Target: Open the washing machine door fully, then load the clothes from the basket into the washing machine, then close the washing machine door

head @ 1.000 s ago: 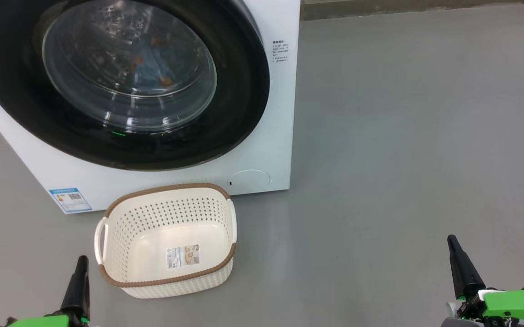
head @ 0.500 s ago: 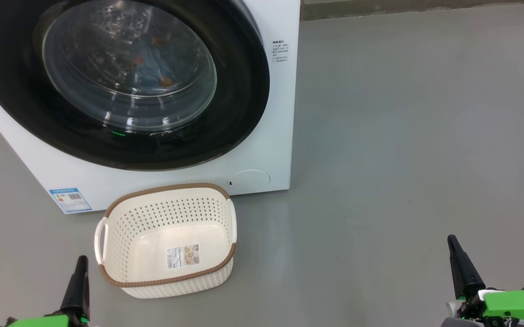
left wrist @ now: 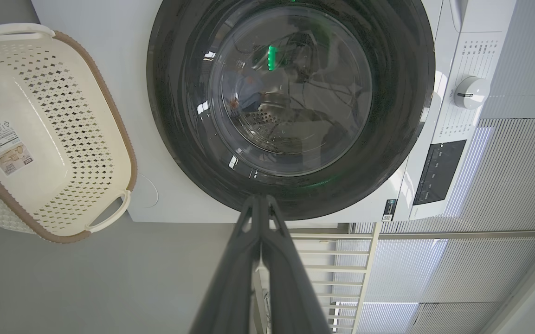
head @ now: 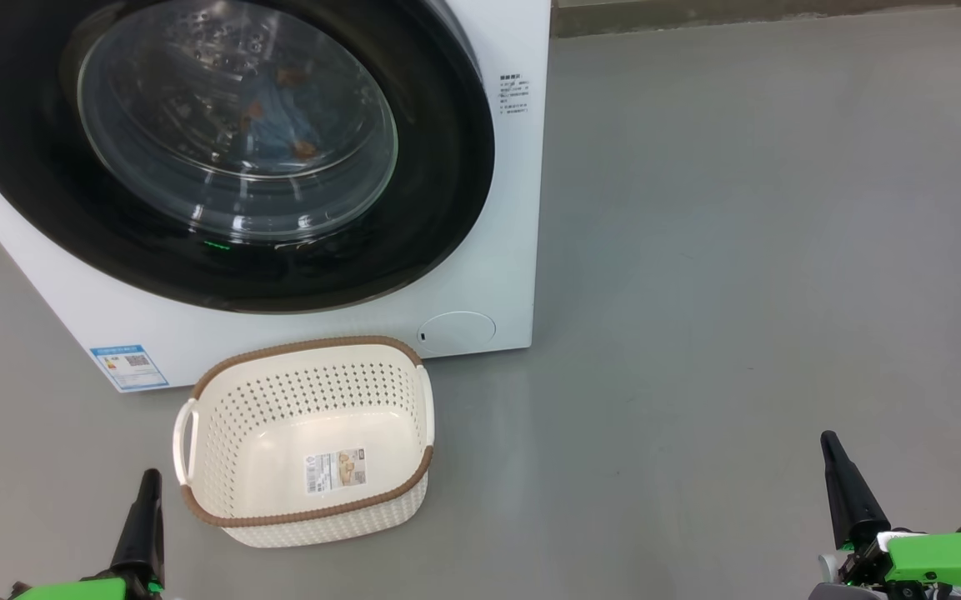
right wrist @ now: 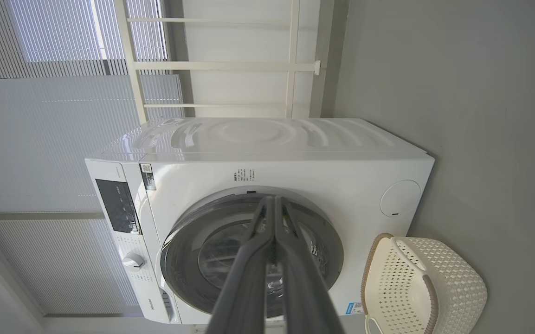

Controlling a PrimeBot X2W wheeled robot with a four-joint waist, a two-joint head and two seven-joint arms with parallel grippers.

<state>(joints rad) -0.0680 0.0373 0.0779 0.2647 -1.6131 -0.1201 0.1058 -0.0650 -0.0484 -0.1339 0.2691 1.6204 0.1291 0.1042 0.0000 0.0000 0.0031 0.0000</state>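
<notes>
Head view: the washing machine door (head: 230,142), shut at eleven o'clock with the clothes (head: 280,117) seemingly behind its glass, looks stiff and slick, best hooked at its rim edge; left gripper (head: 149,479) at seven and right gripper (head: 828,442) at five, both pressed together, hold nothing.

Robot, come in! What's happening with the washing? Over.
Left hand, right hand shut, empty. Clothes inside, door closed. Basket empty. Nothing in the way.
</notes>
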